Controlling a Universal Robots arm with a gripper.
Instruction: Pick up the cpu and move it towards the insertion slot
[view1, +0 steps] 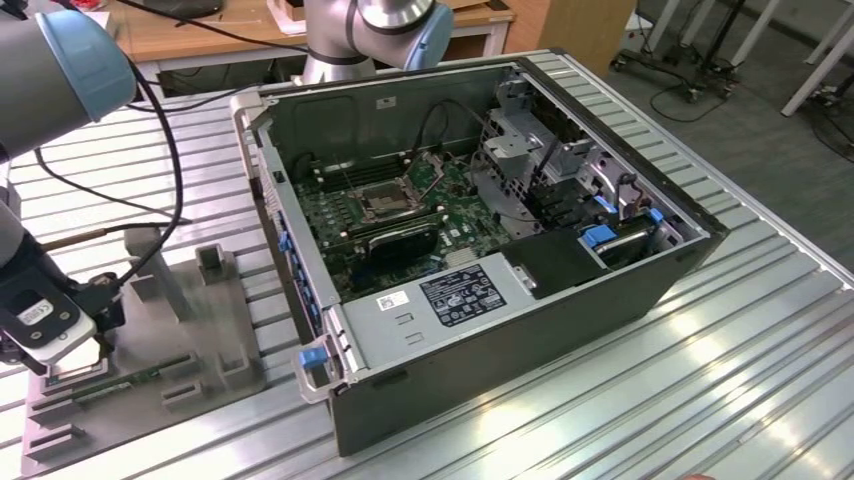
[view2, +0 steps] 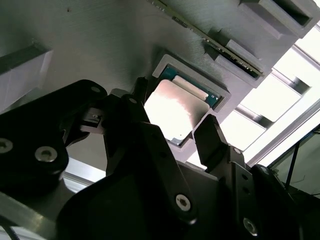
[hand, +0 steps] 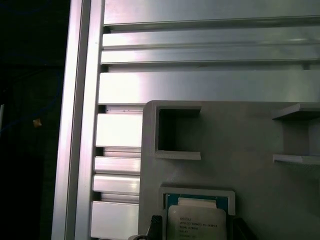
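Grey plastic tray (view1: 174, 340) lies beside the open computer (view1: 561, 290) in the exterior view. The gripper (view1: 56, 345) hangs over the tray's end. The socket (view1: 387, 203) sits well apart from the tray, inside the computer.

In the second wrist view, the chip (view2: 175, 107) lies flat in a tray pocket. The fingers (view2: 210, 137) are apart, one on each side.

In the first wrist view, the chip (hand: 196, 222) lies in that pocket.

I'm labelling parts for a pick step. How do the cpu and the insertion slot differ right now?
The cpu lies in a recess of the grey holder outside the case; the insertion slot sits on the green board inside it. The cpu's top is bright silver; the slot has a dark centre in a metal frame. The cpu is right at the claw; the slot is far from it. Both are square.
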